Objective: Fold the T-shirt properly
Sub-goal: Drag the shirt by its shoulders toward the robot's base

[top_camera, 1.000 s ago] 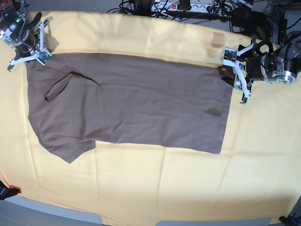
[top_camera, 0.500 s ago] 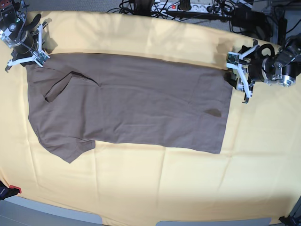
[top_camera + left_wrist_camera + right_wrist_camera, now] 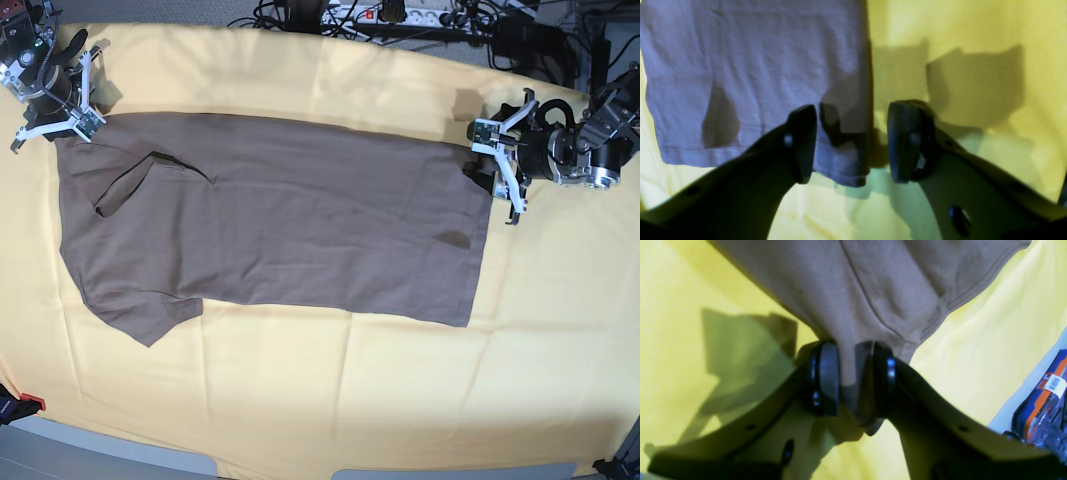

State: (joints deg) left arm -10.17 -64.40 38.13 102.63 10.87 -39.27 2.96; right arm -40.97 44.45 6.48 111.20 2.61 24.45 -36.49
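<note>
Currently T-shirt lies flat; right gripper is partly open around a loose fabric fold at its sleeve corner, left gripper gapes wide, straddling its hem corner.

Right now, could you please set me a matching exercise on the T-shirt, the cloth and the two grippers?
Things:
1 T-shirt
2 cloth
3 left gripper
4 right gripper

Colour or state:
a yellow
b open, half over the T-shirt
c brown
d fabric between its jaws

Pairs: 1-c; 2-a; 3-b; 4-d
</note>
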